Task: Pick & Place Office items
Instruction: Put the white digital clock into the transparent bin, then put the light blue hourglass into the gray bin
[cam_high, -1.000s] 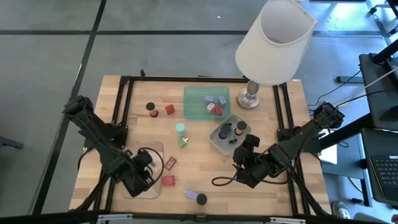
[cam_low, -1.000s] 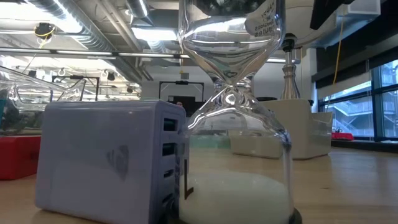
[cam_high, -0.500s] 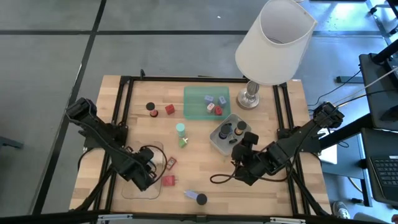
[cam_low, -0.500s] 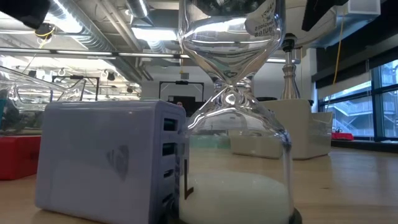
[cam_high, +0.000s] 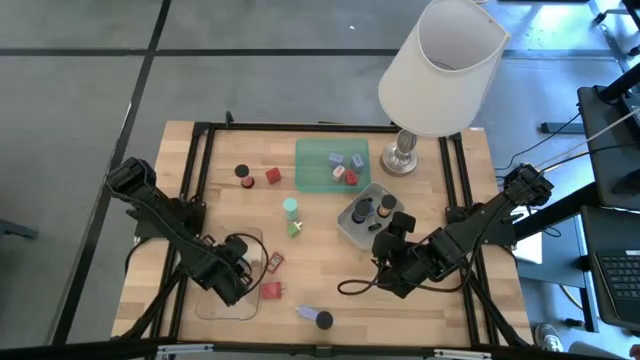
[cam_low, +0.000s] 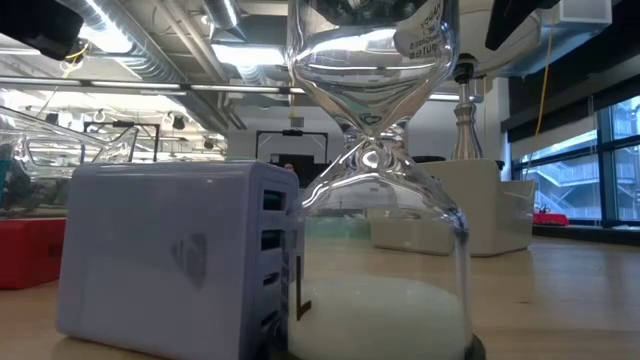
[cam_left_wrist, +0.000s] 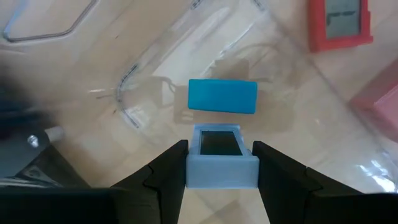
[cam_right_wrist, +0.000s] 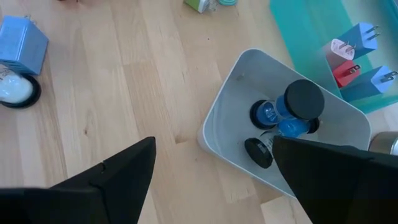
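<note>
My left gripper (cam_high: 238, 268) hovers over the clear tray (cam_high: 212, 300) near the table's near-left corner, shut on a pale blue block with a dark window (cam_left_wrist: 222, 165). A bright blue block (cam_left_wrist: 222, 96) lies in the tray below it. My right gripper (cam_high: 392, 240) hangs open just near of the grey tray (cam_high: 352, 226), which holds black-capped hourglasses (cam_right_wrist: 303, 98). Loose on the table: a red card (cam_high: 274, 262), red blocks (cam_high: 270, 291) (cam_high: 273, 176), a black cap (cam_high: 241, 172), a teal disc (cam_high: 290, 206). My left gripper pinches the pale blue block by its two opposite side faces (cam_left_wrist: 193, 171), one finger on each. The fingers come from above, pointing down. The block looks lifted above the clear tray's floor, its windowed face turned toward the wrist.
The green tray (cam_high: 312, 175) at the far middle holds blue and red plug pieces. The white-shaded lamp (cam_high: 440, 70) stands at the far right on its base (cam_high: 402, 158). A pale charger block (cam_low: 170, 260) and an hourglass (cam_low: 375, 200) stand by the near edge, filling the low view.
My left gripper has moved down and slightly toward the table's far side, over the clear tray, then held still. My right gripper has shifted slightly toward the grey tray.
</note>
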